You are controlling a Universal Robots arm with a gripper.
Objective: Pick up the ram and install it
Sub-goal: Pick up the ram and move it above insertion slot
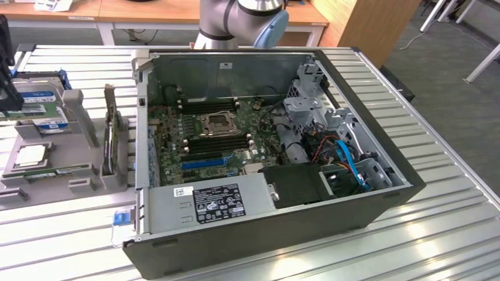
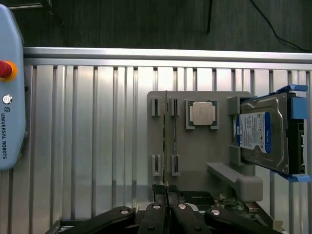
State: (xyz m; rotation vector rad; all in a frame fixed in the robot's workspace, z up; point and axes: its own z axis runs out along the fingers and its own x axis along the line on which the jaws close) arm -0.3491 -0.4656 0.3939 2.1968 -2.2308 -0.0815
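One ram stick stands on edge in the slots of a grey fixture [image 2: 195, 161]; another is held up in my gripper. In the exterior view the ram [image 1: 58, 171] shows as thin green strips, one at the fixture's near end and one under the gripper by the hard drive, left of the computer case. My gripper [image 2: 166, 189] hangs well above the fixture. Its two black fingers [image 2: 157, 209] are closed on the ram stick between them. The open case shows the motherboard [image 1: 207, 137] with its black memory slots [image 1: 219, 143] beside the processor socket.
The fixture also holds a square silver processor chip [image 2: 202, 113], a hard drive [image 2: 261, 134] with a blue-white label, and an upright card [image 1: 113, 140]. A teach pendant [image 2: 9, 87] lies on the slatted metal table [image 2: 87, 146]. The arm's base [image 1: 234, 17] stands behind the case.
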